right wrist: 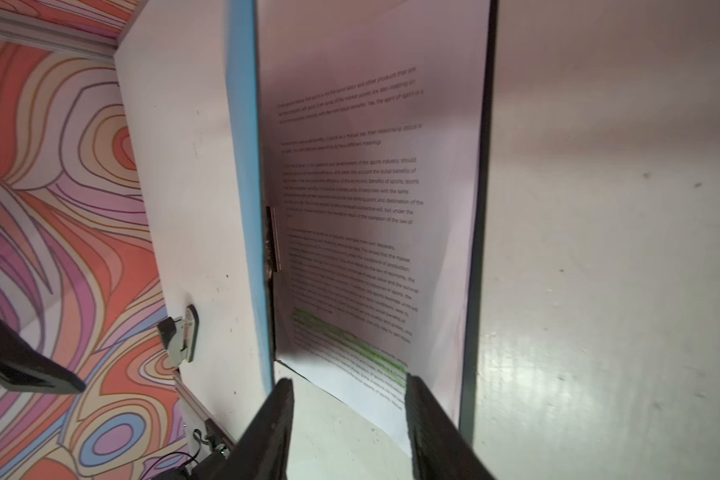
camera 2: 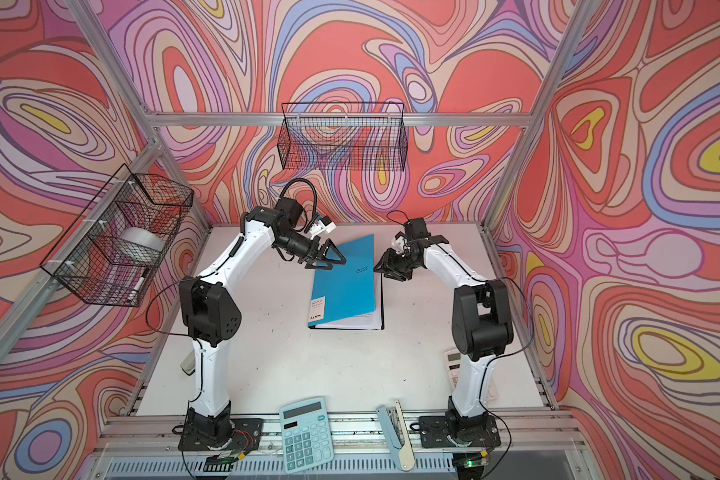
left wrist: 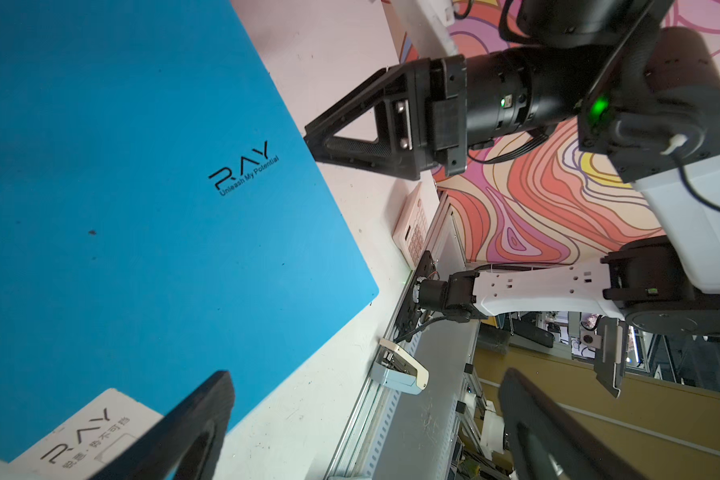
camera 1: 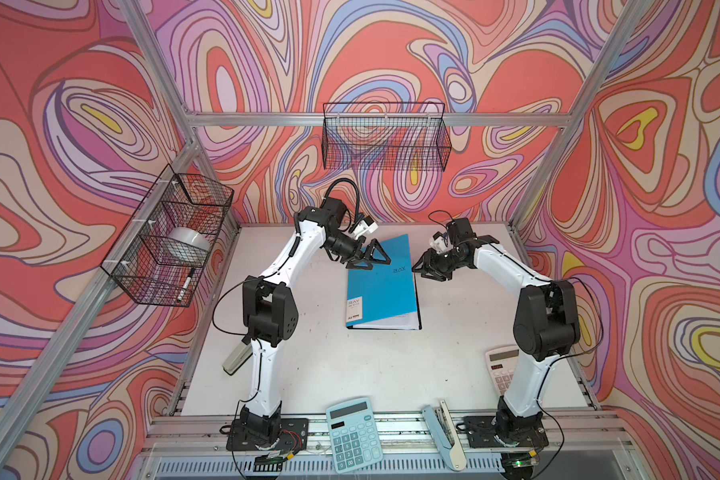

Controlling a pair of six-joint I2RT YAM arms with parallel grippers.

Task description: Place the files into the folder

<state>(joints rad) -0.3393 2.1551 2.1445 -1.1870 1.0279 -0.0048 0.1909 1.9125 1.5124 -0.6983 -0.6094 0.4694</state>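
Note:
The blue folder [camera 1: 381, 286] [camera 2: 344, 286] [left wrist: 142, 166] lies mid-table, its cover raised along the right edge. The files [right wrist: 350, 187], white printed sheets with green highlighted lines, lie inside on the black back cover; their near edge shows under the cover [camera 1: 385, 322]. My right gripper [camera 1: 420, 268] [camera 2: 378, 268] [right wrist: 352, 399] is at the folder's right edge, open, with only table and a paper corner in the gap. One fingertip [left wrist: 314, 145] touches the cover's edge. My left gripper [camera 1: 375, 262] [camera 2: 333, 259] [left wrist: 362, 390] hovers wide open over the folder's far left part, holding nothing.
A blue calculator [camera 1: 354, 432] and a pale stapler [camera 1: 445, 436] sit on the front rail. A pink calculator [camera 1: 501, 365] lies near the right arm's base and a grey stapler [camera 1: 235, 359] by the left arm. Wire baskets hang on the back wall [camera 1: 385, 137] and left wall [camera 1: 171, 237].

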